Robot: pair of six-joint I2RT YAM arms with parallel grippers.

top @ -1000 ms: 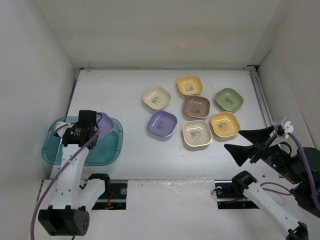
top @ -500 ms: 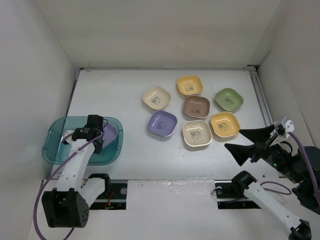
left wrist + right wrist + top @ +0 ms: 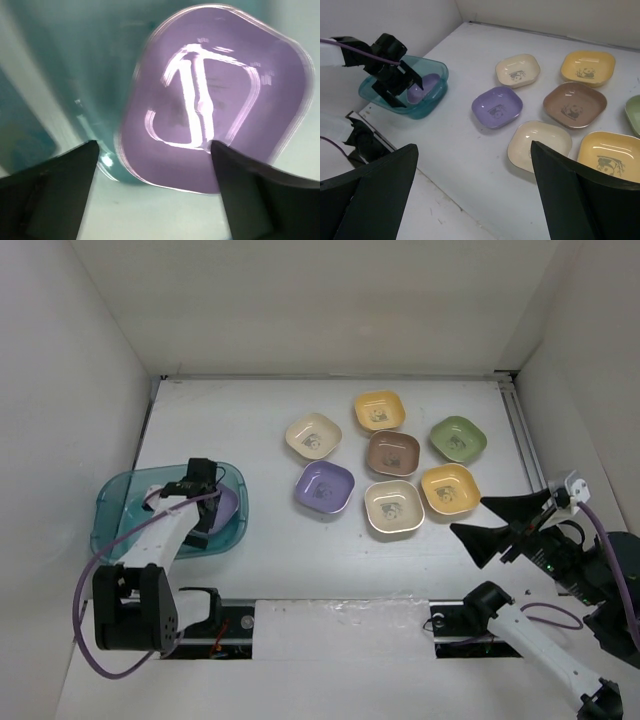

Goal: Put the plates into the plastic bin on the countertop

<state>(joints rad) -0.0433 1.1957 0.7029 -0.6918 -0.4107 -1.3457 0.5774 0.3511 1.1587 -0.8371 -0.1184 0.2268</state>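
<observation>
- Spreading out between white walls, the matte white surface [image 3: 240,430] carries everything else.
- The translucent teal plastic bin [image 3: 115,515] sits at the left near side of the surface, well apart from the loose plates.
- The left arm [image 3: 150,540] reaches over the right half of the bin. The left jaws stand wide and grip nothing.
- The right arm [image 3: 540,640] is at the right edge. The right jaws are spread fully and empty, pointing toward the loose plates but clear of them.
- One purple plate [image 3: 215,100] lies inside the bin against its right wall. In the blurred left wrist view it fills the space just beyond the two dark fingers [image 3: 50,195], with its near rim reaching down between them. The right fingertip overlaps that rim, but whether they touch cannot be told.
- Seven plates lie open side up in a tight cluster mid-surface, none stacked.
- The brown plate [image 3: 392,452] is at the centre, with the yellow plate [image 3: 380,410] behind it.
- The cream plate [image 3: 313,436] lies to the left and the green plate [image 3: 458,439] to the right.
- Along the near row, from left to right, are the second purple plate [image 3: 324,488], the other cream plate [image 3: 393,508] and the yellow-orange plate [image 3: 450,489].
</observation>
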